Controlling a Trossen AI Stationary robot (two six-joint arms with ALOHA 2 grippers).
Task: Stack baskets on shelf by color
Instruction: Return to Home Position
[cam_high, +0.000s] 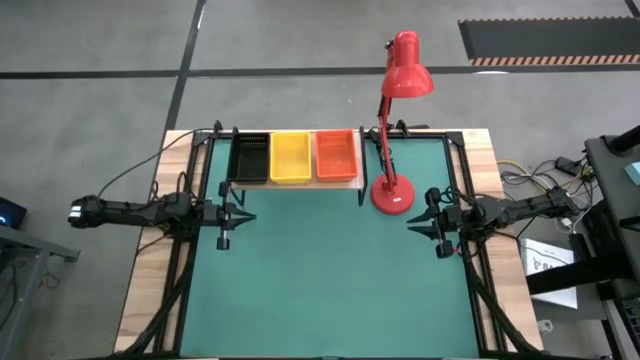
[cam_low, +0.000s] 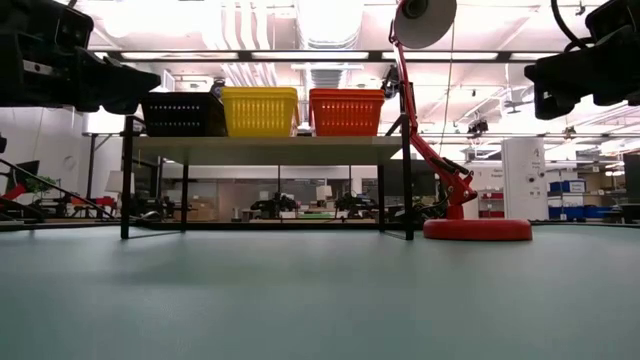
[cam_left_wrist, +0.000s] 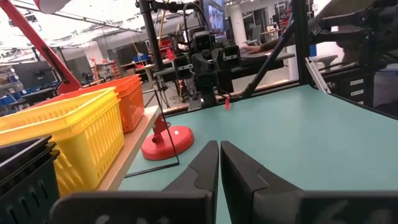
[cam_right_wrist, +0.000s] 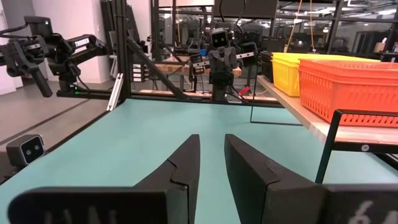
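Three lots of baskets stand side by side on the shelf (cam_high: 358, 170) at the table's far edge: black (cam_high: 249, 157) on the left, yellow (cam_high: 290, 157) in the middle, orange-red (cam_high: 336, 155) on the right. They rest by their bottoms on the wood board (cam_low: 270, 143). In the left wrist view the black ones (cam_left_wrist: 25, 168) show as nested layers. My left gripper (cam_high: 243, 215) hovers near the shelf's left front leg, shut and empty. My right gripper (cam_high: 412, 222) hovers on the right beside the lamp base, slightly open and empty.
A red desk lamp stands with its round base (cam_high: 392, 195) just right of the shelf, its arm and shade (cam_high: 405, 70) leaning over the far edge. The shelf's black legs (cam_low: 127, 180) stand on the green mat. The mat's middle and near part (cam_high: 330, 290) lie bare.
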